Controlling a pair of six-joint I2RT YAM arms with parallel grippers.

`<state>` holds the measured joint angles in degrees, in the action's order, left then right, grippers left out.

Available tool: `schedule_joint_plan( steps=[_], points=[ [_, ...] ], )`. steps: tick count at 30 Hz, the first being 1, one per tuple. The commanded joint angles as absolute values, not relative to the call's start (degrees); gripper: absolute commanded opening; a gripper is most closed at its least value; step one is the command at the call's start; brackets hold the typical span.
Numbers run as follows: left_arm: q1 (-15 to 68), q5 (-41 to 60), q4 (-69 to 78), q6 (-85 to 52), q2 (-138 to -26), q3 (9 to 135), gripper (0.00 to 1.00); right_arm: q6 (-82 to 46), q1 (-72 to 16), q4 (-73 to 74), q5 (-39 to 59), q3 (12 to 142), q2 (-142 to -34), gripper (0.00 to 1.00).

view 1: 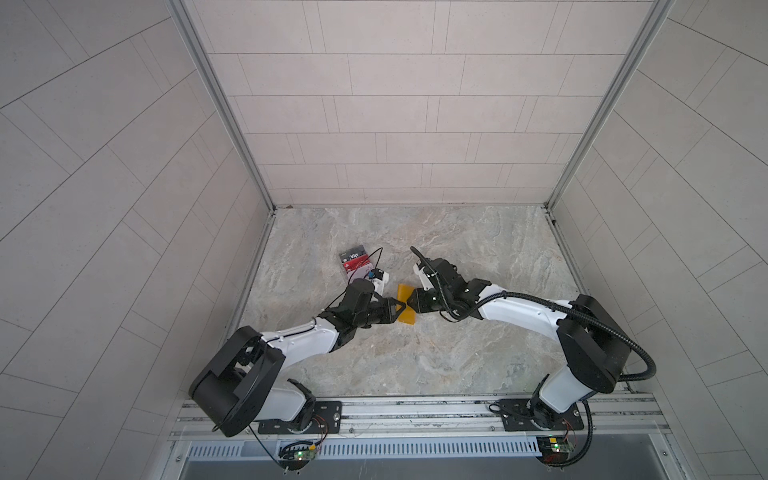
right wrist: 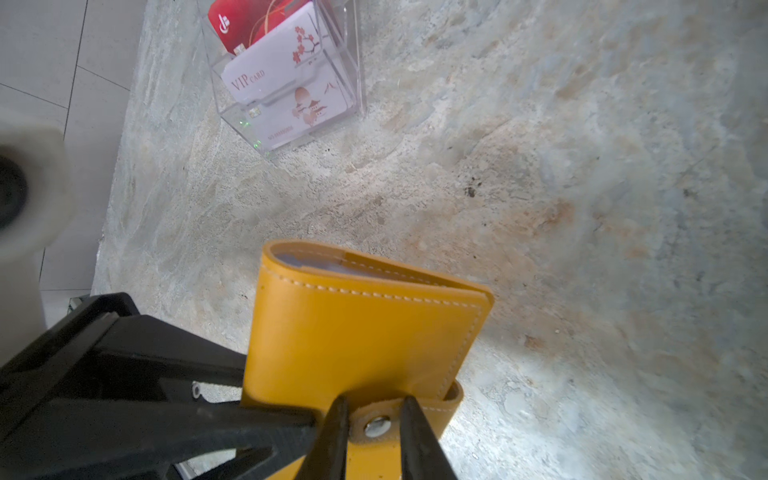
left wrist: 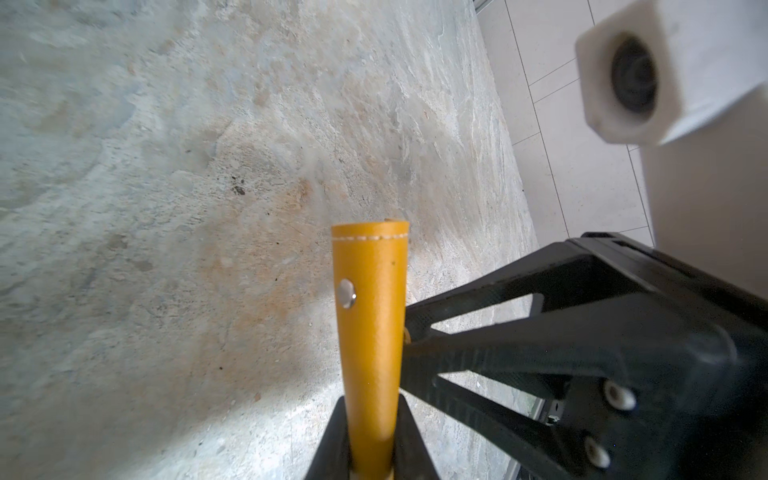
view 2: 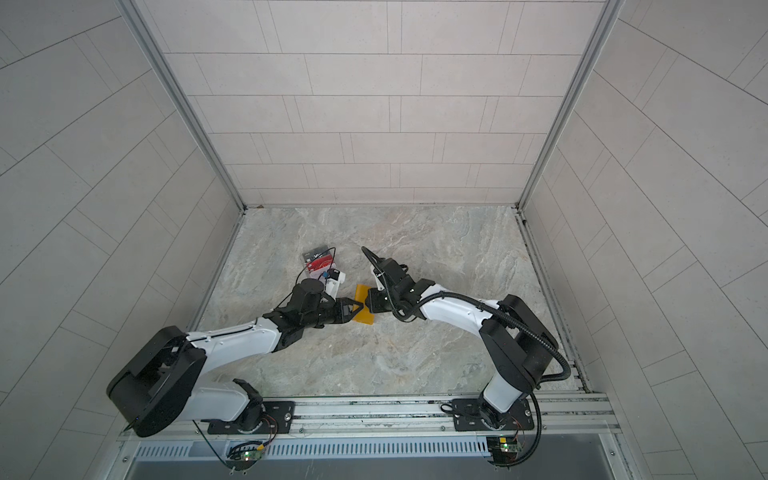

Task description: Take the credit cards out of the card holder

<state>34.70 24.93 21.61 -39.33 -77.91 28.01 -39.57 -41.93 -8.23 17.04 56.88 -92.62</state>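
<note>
Card holder (right wrist: 357,332), mustard-yellow, white-stitched

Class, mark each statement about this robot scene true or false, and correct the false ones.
1. The card holder lies spread open. False: it is closed, between the two pincers.
2. The left pincer grips the card holder. True.
3. The right pincer has its fingers on either side of the snap-button tab. True.
4. The white VIP card sits inside the card holder. False: it stands in the clear acrylic box.
</note>
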Motion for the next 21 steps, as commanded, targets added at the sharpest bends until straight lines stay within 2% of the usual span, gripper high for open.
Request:
schedule_joint_plan(
  steps=[1,12,21],
  points=[
    [35.0,23.5,21.4,-37.5,-75.3,28.1,0.0,-39.8,-41.7,-11.4,12.8,57.5,-92.4,0.22],
    [35.0,22.2,18.7,-36.4,-73.4,28.5,0.0,-39.3,-41.7,-12.3,12.0,57.1,-90.2,0.06],
    [34.8,25.3,17.5,-36.0,-70.7,29.6,0.0,-37.7,-40.8,-12.3,8.6,53.4,-85.7,0.06]
  ],
)
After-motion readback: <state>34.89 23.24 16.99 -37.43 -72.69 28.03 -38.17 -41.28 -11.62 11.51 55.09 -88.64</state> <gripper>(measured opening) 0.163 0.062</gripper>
